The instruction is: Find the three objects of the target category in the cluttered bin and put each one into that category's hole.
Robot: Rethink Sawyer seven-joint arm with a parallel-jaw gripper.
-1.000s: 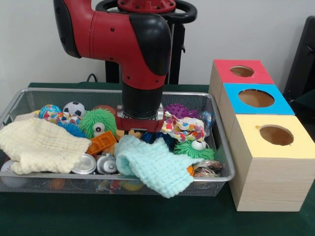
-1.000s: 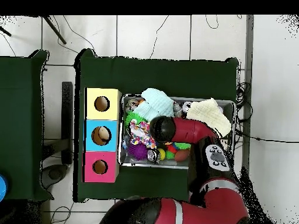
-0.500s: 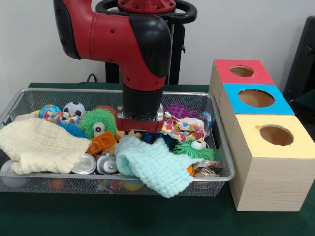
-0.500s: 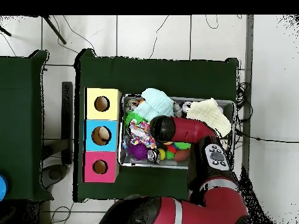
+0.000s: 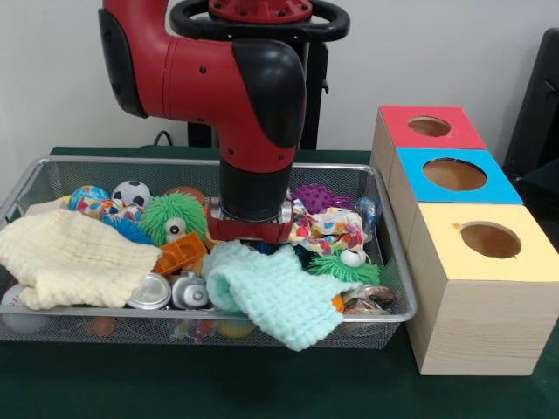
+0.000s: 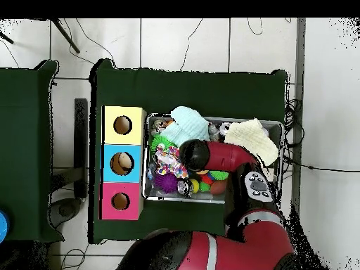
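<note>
Green cloth table, and the red arm [image 5: 236, 87] is plunged into the wire bin [image 5: 389, 253], its gripper [image 5: 249, 231] buried in clutter at center. Can't tell if it's apart or clamped. The mint cloth [image 5: 275, 292] at its 6 o'clock could snag and drag out, while the three-hole boxes [image 5: 454, 175] wait at 3 o'clock; which toys are targets isn't clear.

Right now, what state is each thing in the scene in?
Arm: lowered into the bin, jaws hidden.
Wire bin: cluttered.
Mint cloth: draped over the near rim.
Cream cloth: crumpled, over toys.
Blue box: something in its hole.
Red box: upright.
Yellow box: upright.
</note>
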